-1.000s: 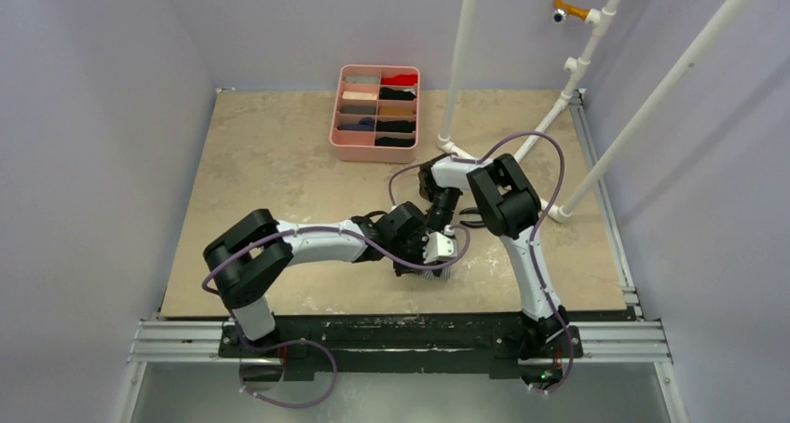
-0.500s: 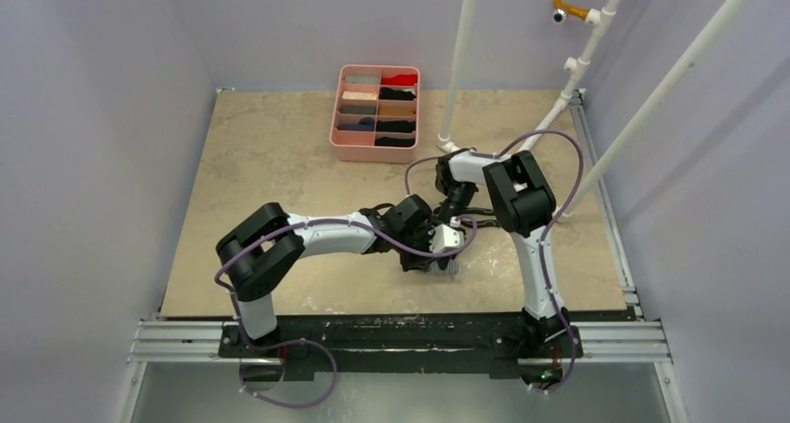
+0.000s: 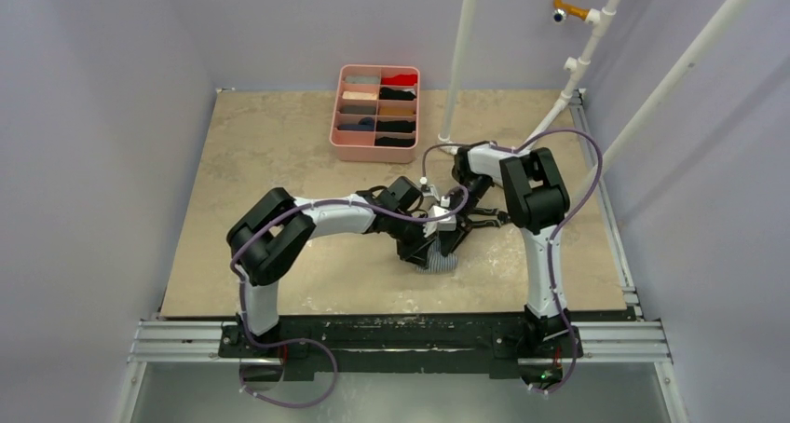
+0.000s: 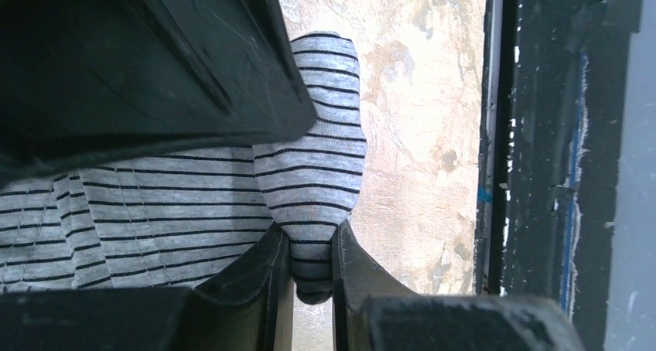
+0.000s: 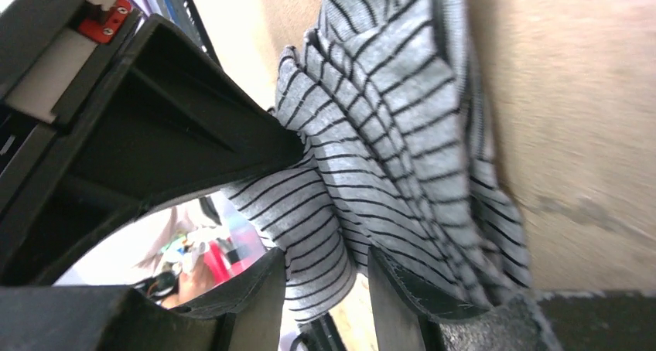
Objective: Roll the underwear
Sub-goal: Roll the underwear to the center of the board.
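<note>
The grey striped underwear (image 3: 440, 260) lies bunched on the table near the front middle. My left gripper (image 3: 429, 247) is down on it. In the left wrist view the left gripper (image 4: 313, 277) is shut on a narrow fold of the underwear (image 4: 309, 158), which fans out above the jaws. My right gripper (image 3: 456, 232) is beside it on the right. In the right wrist view the right gripper (image 5: 321, 289) stands open around a loose hanging fold of the underwear (image 5: 387, 119), with a gap on the right finger's side. No orange-red edge shows.
A pink compartment tray (image 3: 336, 115) with rolled garments sits at the back middle. White pipes (image 3: 458, 60) stand behind the right arm, one foot on the table. The black front rail (image 4: 541, 173) runs close to the cloth. Dark cables (image 3: 480, 220) lie by the right wrist.
The right gripper's jaws have widened and the right arm has swung to the right. The left gripper has stayed almost in place, still pinching the cloth, and more of the cloth shows.
</note>
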You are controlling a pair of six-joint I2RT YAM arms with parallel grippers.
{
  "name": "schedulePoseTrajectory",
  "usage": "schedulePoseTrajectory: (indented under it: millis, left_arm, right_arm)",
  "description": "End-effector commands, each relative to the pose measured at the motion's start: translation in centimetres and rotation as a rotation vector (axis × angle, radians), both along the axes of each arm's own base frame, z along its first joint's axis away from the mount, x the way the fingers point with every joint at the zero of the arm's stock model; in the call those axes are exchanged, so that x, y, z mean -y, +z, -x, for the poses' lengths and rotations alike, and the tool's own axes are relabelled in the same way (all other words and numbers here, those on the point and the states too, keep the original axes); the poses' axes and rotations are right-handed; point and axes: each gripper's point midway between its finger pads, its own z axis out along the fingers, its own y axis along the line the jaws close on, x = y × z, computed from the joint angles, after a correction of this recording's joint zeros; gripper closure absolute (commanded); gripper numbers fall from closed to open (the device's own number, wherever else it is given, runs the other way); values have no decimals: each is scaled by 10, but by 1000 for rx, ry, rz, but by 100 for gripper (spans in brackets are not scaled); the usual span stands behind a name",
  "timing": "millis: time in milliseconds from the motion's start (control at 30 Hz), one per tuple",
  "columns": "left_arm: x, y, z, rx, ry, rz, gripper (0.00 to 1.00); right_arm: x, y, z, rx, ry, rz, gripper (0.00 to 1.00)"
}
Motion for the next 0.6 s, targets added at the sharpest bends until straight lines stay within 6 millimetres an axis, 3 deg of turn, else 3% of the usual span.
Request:
schedulePoseTrajectory:
  millis: [0,300,567]
  left_arm:
    - [-46,-39,35,-245,24,-194,100]
    - [-52,-47,18,-347,104,-215,100]
    - [-57,-57,8,-410,163,-275,100]
  right_arm:
    - [9,-16,-63,329,-5,-76,60]
    - [9,9,-84,427,-82,-125,60]
    - [7,20,-75,438,-69,-180,60]
